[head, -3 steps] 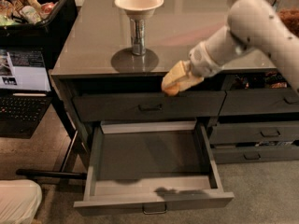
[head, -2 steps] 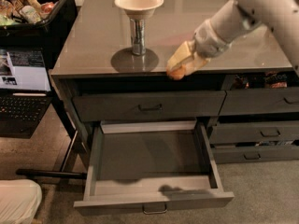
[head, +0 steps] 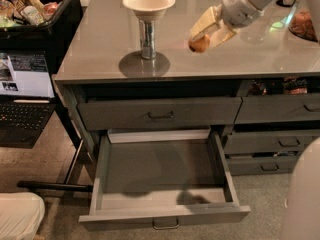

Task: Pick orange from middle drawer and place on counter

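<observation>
Gripper clasping orange above counter, bowl on can nearby, middle drawer open

Glossy grey bench: a metal can stands upright left of centre, a white bowl perched on top. A snack jar sits at the right edge. Above the bench the pincer hovers, clasping the orange.
</observation>
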`<state>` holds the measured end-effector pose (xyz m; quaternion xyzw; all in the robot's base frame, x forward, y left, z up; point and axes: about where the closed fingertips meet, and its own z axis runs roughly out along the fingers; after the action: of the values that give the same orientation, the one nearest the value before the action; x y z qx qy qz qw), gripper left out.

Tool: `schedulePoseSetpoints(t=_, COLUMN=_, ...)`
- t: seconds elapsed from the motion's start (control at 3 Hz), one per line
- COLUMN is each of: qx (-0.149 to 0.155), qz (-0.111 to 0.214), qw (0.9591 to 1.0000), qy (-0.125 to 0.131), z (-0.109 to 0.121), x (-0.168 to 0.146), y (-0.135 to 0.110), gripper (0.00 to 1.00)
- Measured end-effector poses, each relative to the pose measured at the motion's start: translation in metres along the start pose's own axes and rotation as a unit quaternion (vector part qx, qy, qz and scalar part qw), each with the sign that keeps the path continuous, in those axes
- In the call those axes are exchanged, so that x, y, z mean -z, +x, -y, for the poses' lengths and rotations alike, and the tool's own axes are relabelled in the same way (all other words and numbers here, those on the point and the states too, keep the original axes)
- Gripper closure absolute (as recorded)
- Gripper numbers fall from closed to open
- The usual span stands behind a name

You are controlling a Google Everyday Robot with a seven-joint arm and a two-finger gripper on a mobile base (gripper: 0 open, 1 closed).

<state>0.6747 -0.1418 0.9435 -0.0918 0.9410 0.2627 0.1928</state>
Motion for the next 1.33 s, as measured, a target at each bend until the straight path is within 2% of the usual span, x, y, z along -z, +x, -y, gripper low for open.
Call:
schedulePoseSetpoints(t=0.33, qx=-0.011, qz=0.026, qw=0.9996, qy=0.007, z=0.000, x=0.020, y=-0.024, gripper=1.00)
schedulePoseSetpoints(t=0.67, qx=-0.011, qz=0.026, qw=0.9996, qy=0.007, z=0.000, x=0.020, y=-0.024, gripper=1.00)
schedulePoseSetpoints(t=1.0, qx=-0.043, qz=0.047, qw=0.9979, qy=-0.003, z=0.006, x=0.014, y=-0.030, gripper=1.00)
schedulePoseSetpoints(t=1.33, qx=-0.093, qz=0.075, qw=0.9928, qy=0.011, z=0.015, x=0.005, y=-0.033, gripper=1.00)
